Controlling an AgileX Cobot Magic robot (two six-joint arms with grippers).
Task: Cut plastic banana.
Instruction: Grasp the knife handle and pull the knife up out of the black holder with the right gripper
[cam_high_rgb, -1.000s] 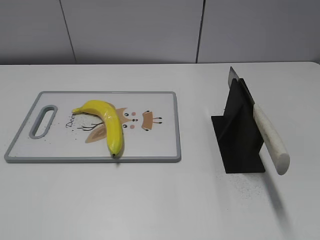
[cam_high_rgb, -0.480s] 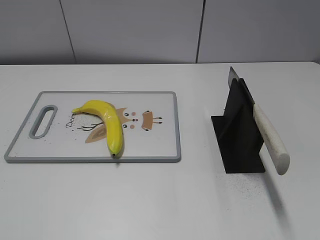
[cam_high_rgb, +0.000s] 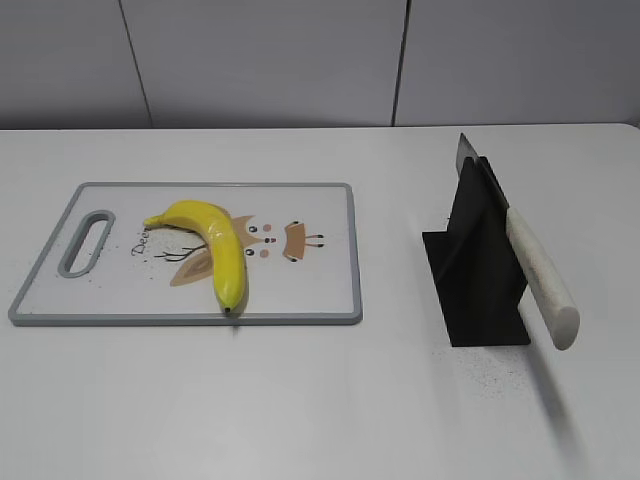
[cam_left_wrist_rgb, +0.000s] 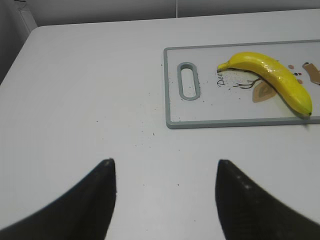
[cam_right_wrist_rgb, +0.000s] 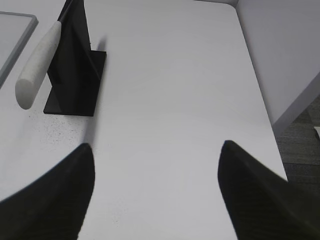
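Plastic banana lying on the cutting board, both grippers spread wide and empty above the table.

The exterior view shows neither arm; only the wrist views show them: the left gripper hangs over bare table near the board's handle-slot end, its jaws far apart with nothing between them, and the right gripper hangs the same way beyond the black knife stand, on the side away from the board. The banana rests on the board's deer print, stem toward the handle slot, dark tip by the near edge. A white-handled knife leans in the stand, which sits well apart from the board. The white table carries fine dark specks. Behind it is a grey panelled wall; the right wrist view alone shows grey floor past the table edge.
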